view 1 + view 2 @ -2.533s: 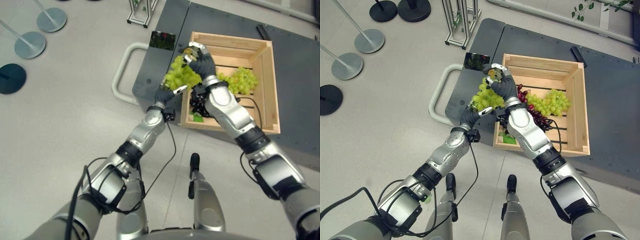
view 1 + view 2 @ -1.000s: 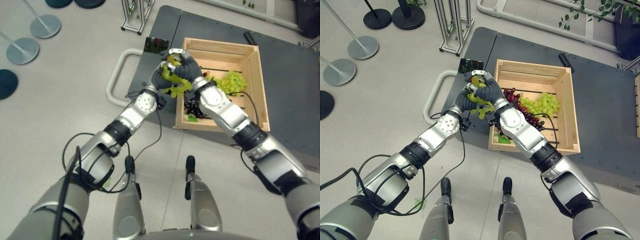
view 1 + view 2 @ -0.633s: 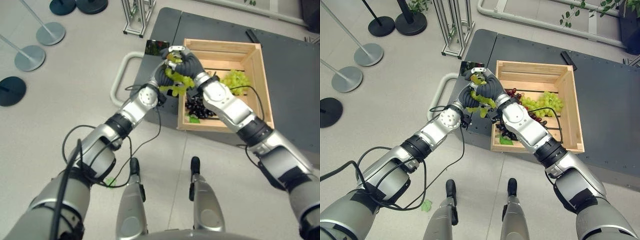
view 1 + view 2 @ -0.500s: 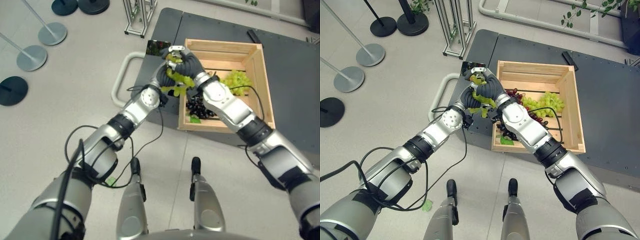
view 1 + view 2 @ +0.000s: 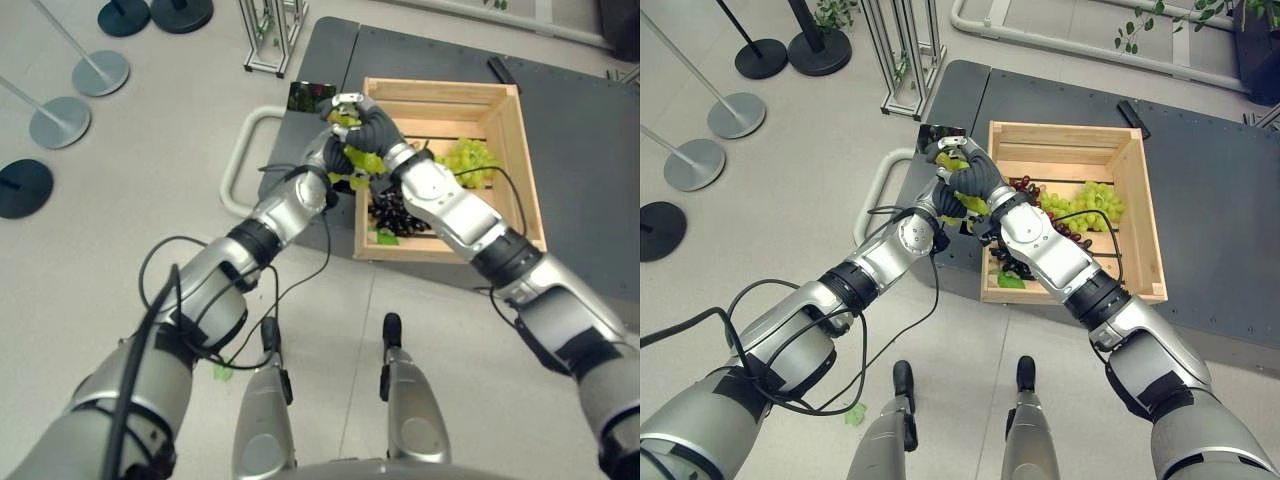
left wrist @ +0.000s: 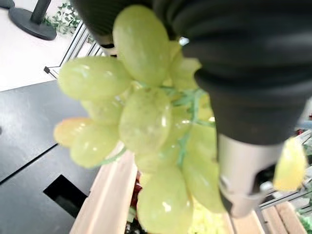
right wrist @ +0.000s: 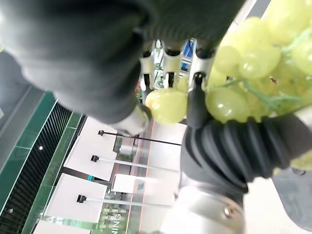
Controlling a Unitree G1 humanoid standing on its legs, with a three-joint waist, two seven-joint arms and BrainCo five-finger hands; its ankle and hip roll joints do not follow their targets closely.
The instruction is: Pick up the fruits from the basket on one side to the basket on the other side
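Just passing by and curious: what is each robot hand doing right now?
Left hand: open beside the green grape bunch.
Right hand: curled round that bunch, from above.

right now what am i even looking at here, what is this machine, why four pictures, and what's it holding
It is a humanoid robot with two silver arms. The two wide pictures come from cameras in its head, looking down; the two close-ups come from cameras on its wrists. Its left hand and right hand meet over the left edge of a wooden crate on a dark platform, the right hand's fingers closed on a bunch of green grapes, the left hand's still open. Inside the crate lie more green grapes and dark grapes.
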